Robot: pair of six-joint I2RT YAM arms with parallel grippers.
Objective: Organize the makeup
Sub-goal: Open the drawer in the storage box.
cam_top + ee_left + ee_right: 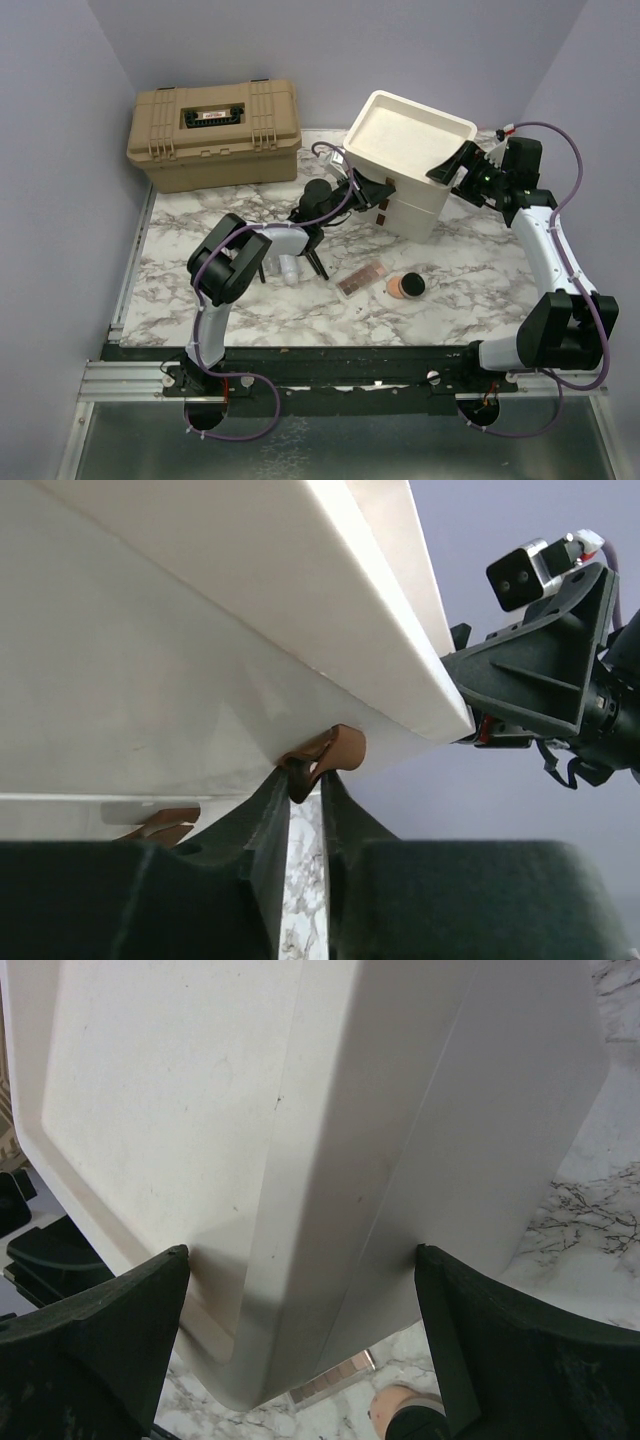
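Observation:
The cream drawer unit (410, 130) stands at the back right. My left gripper (368, 196) is shut on the brown pull tab (330, 755) of its upper drawer, seen in the left wrist view (305, 785). My right gripper (452, 165) is wide open and straddles the unit's top right corner (330, 1160), a finger on each side. The pink palette (362, 278) and the round black compact (406, 287) with peach powder lie in front of the unit. A whitish bottle (288, 268) and black-handled brushes (316, 262) lie under my left arm, partly hidden.
A tan toolbox (213, 135), closed, stands at the back left. A second brown pull tab (165, 825) sits lower on the unit. The palette (335, 1375) and compact (400, 1410) show below the unit in the right wrist view. Purple walls enclose the marble table (180, 300).

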